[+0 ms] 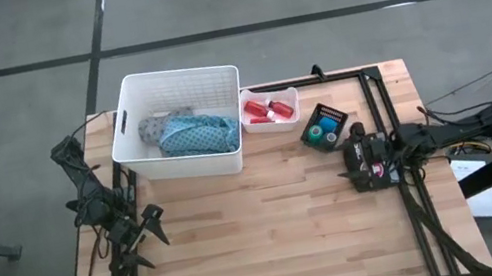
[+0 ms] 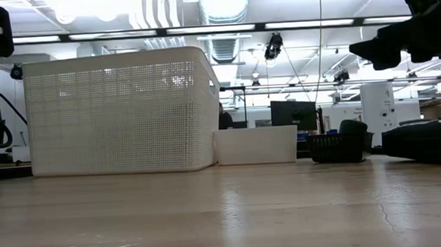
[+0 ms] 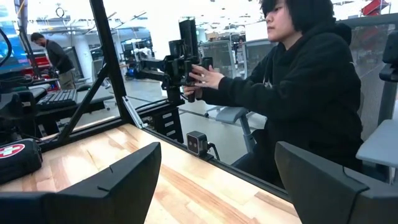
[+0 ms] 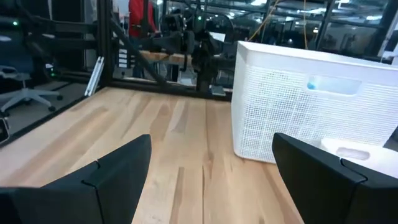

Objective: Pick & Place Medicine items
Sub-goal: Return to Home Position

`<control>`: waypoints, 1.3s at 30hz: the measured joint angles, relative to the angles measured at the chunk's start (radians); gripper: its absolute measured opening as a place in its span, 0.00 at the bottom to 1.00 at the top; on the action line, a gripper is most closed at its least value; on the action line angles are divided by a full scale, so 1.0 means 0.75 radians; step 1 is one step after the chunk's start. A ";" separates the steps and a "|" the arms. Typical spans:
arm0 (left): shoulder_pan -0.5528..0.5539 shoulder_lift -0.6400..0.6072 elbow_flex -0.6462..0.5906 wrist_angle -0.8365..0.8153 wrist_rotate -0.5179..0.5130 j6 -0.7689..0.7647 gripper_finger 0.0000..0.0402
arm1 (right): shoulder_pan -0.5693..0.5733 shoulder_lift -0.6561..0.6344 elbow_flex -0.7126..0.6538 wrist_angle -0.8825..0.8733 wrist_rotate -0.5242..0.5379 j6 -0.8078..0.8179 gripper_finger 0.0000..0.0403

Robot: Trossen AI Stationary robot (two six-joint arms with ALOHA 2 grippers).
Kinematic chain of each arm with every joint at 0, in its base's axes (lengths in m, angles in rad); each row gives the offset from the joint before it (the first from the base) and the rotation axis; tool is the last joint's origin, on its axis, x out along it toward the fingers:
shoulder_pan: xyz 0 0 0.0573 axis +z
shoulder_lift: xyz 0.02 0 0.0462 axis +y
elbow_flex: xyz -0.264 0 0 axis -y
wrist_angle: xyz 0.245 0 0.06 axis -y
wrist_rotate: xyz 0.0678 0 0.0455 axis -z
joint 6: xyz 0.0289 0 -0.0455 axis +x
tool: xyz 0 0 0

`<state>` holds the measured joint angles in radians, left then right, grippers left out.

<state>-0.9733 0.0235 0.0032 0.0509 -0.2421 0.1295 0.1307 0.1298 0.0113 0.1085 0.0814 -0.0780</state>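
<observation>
While both my arms wait low over the table (image 1: pixel 275 244), neither hand has anything in it. My left hand (image 3: pixel 217 149) is spread wide, its two fingers well apart with only bare wood showing between them. It sits by the table's left edge, apart from the big white bin (image 1: pixel 185 164). My right hand (image 4: pixel 211 138) is spread just as wide and is just as empty. It hangs over the right side of the table, facing across the boards toward that bin.

The red bottles (image 1: pixel 261 110) lie on their sides in the small white bin (image 1: pixel 266 91), which stands right against the big bin's right wall. The blue and green containers (image 1: pixel 327 127) sit close together in a small black holder (image 1: pixel 312 132) just to the right of the small bin, between it and my right hand. Inside the big bin, the teal cloth (image 1: pixel 200 134) is bunched beside the grey cloth (image 1: pixel 155 128).

A black pouch (image 3: pixel 13 158) with a red-and-white cross lies on the wood. Beyond the table's edge, a person (image 3: pixel 311 81) in a dark hooded top has both hands on a control rig.
</observation>
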 joint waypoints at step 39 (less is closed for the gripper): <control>0.001 0.000 0.000 0.000 0.000 0.000 0.80 | 0.000 -0.161 0.004 -0.134 -0.003 0.020 0.82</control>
<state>-0.9730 0.0235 0.0029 0.0509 -0.2423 0.1292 0.1307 0.0093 0.0144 0.0082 0.0792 -0.0628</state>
